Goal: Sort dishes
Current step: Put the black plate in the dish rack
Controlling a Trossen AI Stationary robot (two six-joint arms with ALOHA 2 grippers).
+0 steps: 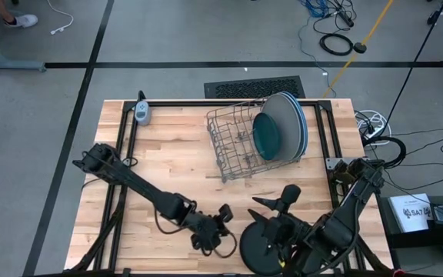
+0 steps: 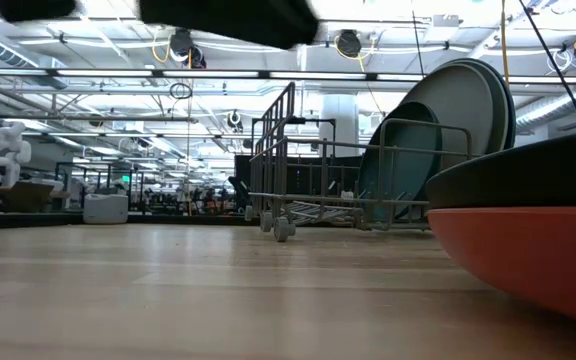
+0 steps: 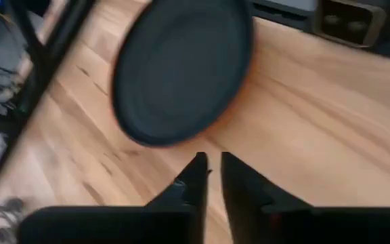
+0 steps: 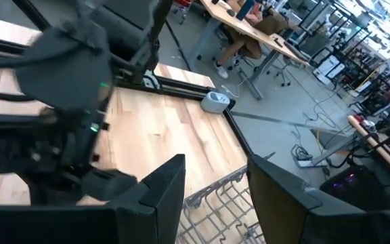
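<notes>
High view: the wooden table (image 1: 175,154) was seen from above. A grey wire dish rack (image 1: 241,142) stood toward its far right, with a dark teal plate (image 1: 268,135) and large pale blue plates (image 1: 292,123) leaned on edge at its right side. A black plate (image 1: 258,246) lay flat at the near edge. The left gripper (image 1: 223,216) was positioned just left of this plate, and the right gripper (image 1: 277,201) was held above its far side. A small white device (image 1: 142,112) lay at the far left of the table.

Low view: the rack (image 2: 308,170) and the upright plates (image 2: 448,130) were seen across the table. At the right edge, the black plate (image 2: 528,175) was seen stacked on an orange plate (image 2: 538,255).

Left wrist view: the left gripper (image 3: 212,173) was shown with its fingers nearly pressed together, holding nothing, near the black plate (image 3: 181,68), whose orange underlayer showed at the rim.

Right wrist view: the right gripper (image 4: 215,179) was shown with its fingers spread apart and empty, in front of the rack (image 4: 215,203). A seated person (image 4: 246,34) was visible beyond the table.
</notes>
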